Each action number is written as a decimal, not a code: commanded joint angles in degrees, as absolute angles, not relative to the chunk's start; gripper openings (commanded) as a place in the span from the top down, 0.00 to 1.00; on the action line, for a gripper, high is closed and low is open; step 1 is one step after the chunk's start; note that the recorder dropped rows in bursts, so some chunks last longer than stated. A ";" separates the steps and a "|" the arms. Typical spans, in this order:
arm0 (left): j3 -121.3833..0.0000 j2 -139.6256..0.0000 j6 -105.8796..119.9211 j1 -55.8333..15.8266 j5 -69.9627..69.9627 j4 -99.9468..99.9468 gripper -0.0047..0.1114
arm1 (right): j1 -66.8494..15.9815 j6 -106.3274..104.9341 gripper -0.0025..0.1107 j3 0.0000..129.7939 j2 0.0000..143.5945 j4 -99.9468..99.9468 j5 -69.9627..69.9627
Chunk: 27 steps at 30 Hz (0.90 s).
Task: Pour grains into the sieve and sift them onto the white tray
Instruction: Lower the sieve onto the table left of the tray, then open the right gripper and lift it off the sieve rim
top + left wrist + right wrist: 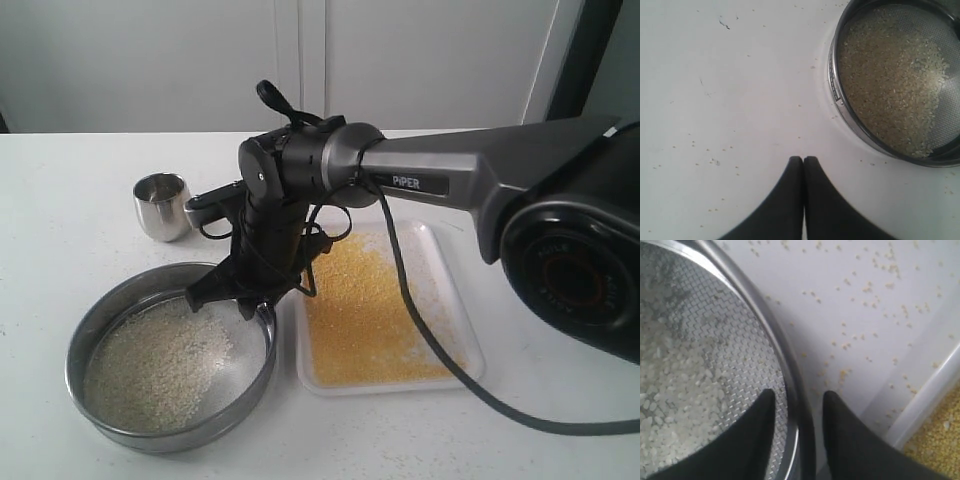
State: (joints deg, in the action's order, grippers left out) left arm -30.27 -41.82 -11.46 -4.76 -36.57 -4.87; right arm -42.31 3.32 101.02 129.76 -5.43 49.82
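**My right claw open astride the sieve's rim**

My right claw (799,395) stands released. Its two fingers are apart, one over the mesh inside the sieve (170,437), the other outside the steel wall, with the rim running between them. A little gap shows on either side of the rim, so I grasp nothing. The arm reaches across from the right, and the claw hangs at the part of the rim nearest the white tray (400,386).

My left claw (803,159) is clenched, finger against finger, with nothing between. It hovers over the bare table (60,220), and the sieve lies off to one side of it.

The sieve rests flat on the table, at the front left in the exterior view. Pale kernels (155,365) cover much of its mesh, though a patch near my right claw is bare. The white tray sits just beside the sieve, on its right, and a layer of yellow granules (365,320) covers most of its floor.

A small steel cup (162,205) stands upright behind the sieve, apart from it. Stray grains (865,290) lie scattered on the table between sieve and tray.
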 commanded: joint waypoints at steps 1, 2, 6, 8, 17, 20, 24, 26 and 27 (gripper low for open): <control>-29.90 -41.37 -11.61 -4.64 -36.87 -5.46 0.96 | -42.31 4.22 0.48 101.52 129.68 -5.66 49.08; -29.90 -41.37 -11.61 -4.64 -36.87 -5.46 0.96 | -42.31 4.35 0.48 101.52 129.68 -5.66 49.41; -29.90 -41.37 -11.61 -4.64 -36.87 -5.46 0.96 | -42.31 4.77 0.48 102.17 128.78 -5.66 50.46; -29.90 -41.37 -11.61 -4.64 -36.87 -5.46 0.96 | -42.31 4.77 0.48 102.17 127.93 -5.66 50.70; -29.90 -41.37 -11.61 -4.64 -36.87 -5.46 0.96 | -42.31 5.19 0.51 102.17 124.68 -5.77 52.66; -29.90 -41.37 -11.61 -4.64 -36.87 -5.46 0.96 | -42.31 5.19 0.60 102.17 123.81 -5.77 54.16; -29.90 -41.37 -11.61 -4.64 -36.87 -5.46 0.96 | -42.19 6.43 0.74 102.17 122.43 -5.77 56.00; -29.90 -41.37 -11.61 -4.64 -36.87 -5.46 0.96 | -41.97 6.43 0.82 102.17 121.71 -5.99 56.85; -29.90 -41.37 -11.61 -4.64 -36.87 -5.46 0.96 | -41.93 6.43 0.86 102.17 121.39 -6.14 57.41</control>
